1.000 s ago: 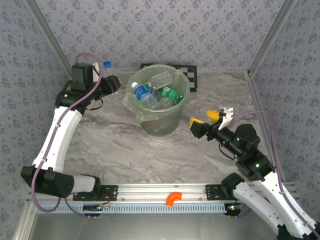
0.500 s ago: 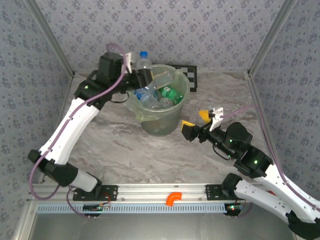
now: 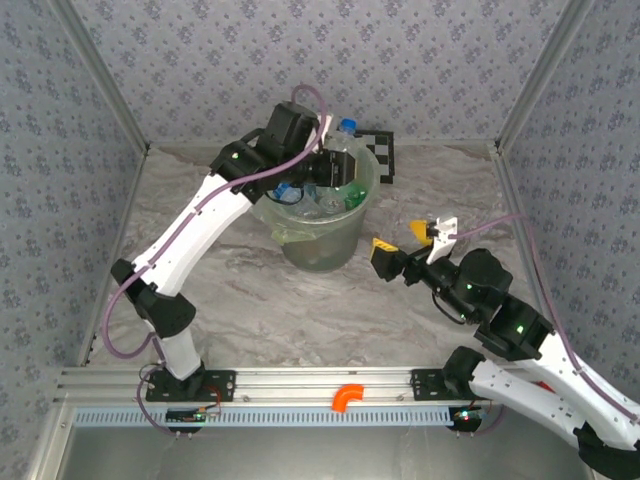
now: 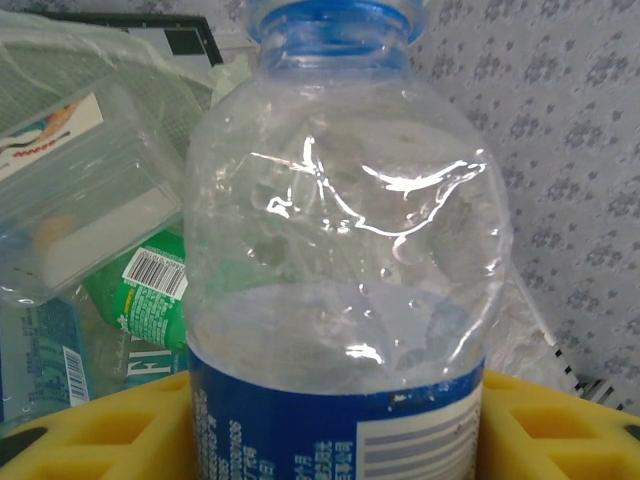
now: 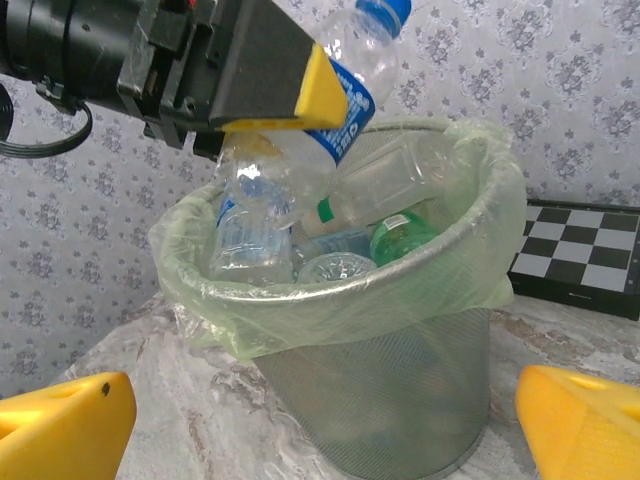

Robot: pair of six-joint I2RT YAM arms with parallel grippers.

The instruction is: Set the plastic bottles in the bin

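Note:
My left gripper (image 3: 328, 166) hangs over the bin (image 3: 288, 232), shut on a clear plastic bottle (image 3: 344, 155) with a blue cap and a blue label. In the left wrist view that bottle (image 4: 340, 250) stands upright between the yellow fingers (image 4: 90, 430). From the right wrist view the held bottle (image 5: 345, 90) tilts above the bin's rim (image 5: 330, 290). Several bottles lie inside, among them a green one (image 5: 400, 235) and a clear one (image 5: 250, 235). My right gripper (image 3: 405, 240) is open to the right of the bin, facing it, with nothing between its fingers (image 5: 60, 425).
A black-and-white checkerboard (image 3: 384, 152) lies behind the bin against the back wall. Patterned walls close in the table on three sides. An orange hook (image 3: 350, 397) sits on the front rail. Bare marble tabletop (image 3: 230, 290) lies left of and in front of the bin.
My left arm has swung the bottle from the back left corner to above the bin. The right gripper has shifted slightly and stays open.

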